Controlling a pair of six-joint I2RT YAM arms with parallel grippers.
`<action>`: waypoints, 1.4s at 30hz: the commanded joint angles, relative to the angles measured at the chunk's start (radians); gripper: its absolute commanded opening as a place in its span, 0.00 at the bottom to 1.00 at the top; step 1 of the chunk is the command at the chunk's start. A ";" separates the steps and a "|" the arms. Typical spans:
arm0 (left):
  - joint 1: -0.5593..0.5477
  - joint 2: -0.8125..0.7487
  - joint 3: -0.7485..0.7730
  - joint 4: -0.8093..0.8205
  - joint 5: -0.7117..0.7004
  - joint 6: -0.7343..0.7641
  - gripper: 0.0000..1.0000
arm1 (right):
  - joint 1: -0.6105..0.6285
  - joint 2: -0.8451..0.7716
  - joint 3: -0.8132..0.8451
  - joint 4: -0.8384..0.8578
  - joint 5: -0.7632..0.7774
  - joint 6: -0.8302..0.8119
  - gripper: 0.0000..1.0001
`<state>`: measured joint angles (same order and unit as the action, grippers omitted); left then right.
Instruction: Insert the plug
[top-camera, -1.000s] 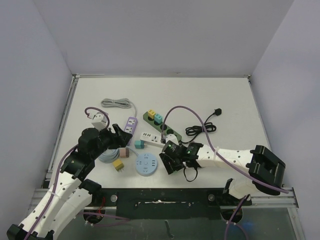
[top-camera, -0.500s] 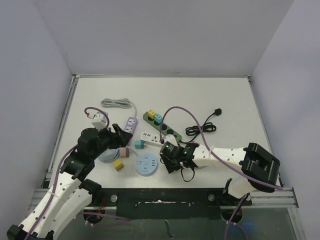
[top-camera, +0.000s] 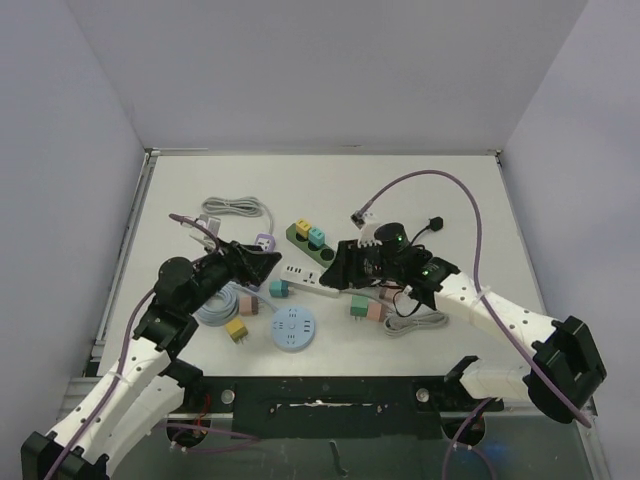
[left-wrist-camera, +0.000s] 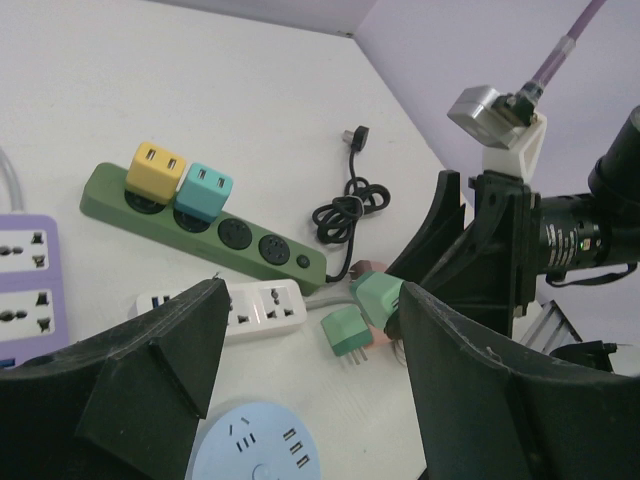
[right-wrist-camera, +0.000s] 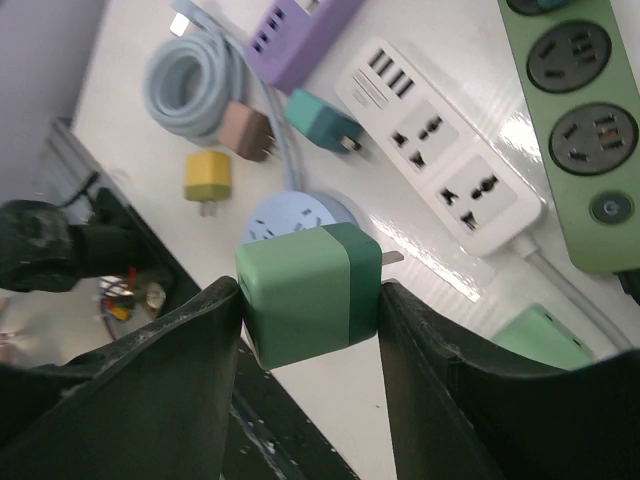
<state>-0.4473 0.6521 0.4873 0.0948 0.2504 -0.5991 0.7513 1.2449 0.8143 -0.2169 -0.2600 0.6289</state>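
Observation:
My right gripper is shut on a two-tone green plug, prongs pointing away, held in the air above the round blue socket hub and near the white power strip. In the top view the right gripper hovers at the right end of the white strip. The left wrist view shows the held plug too. My left gripper is open and empty beside the purple strip, jaws wide apart in its wrist view.
A green strip carries a yellow and a teal plug. Loose plugs lie about: green, pink, teal, yellow. A black cable, a grey cable and a coiled blue cable lie around.
My right gripper rose from the table near the front edge with the green plug and moved back over the white strip. My left gripper reached further right.

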 joint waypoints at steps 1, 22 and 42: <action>-0.016 0.057 -0.032 0.421 0.091 0.015 0.67 | -0.113 -0.080 0.037 0.245 -0.271 0.140 0.44; -0.166 0.361 -0.015 0.906 0.446 0.563 0.67 | -0.192 -0.121 -0.002 0.588 -0.528 0.483 0.45; -0.266 0.434 0.001 0.979 0.294 0.645 0.59 | -0.173 -0.064 -0.006 0.578 -0.540 0.499 0.45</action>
<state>-0.7044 1.0985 0.4522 0.9985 0.5606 0.0284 0.5713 1.1717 0.8017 0.3202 -0.7807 1.1198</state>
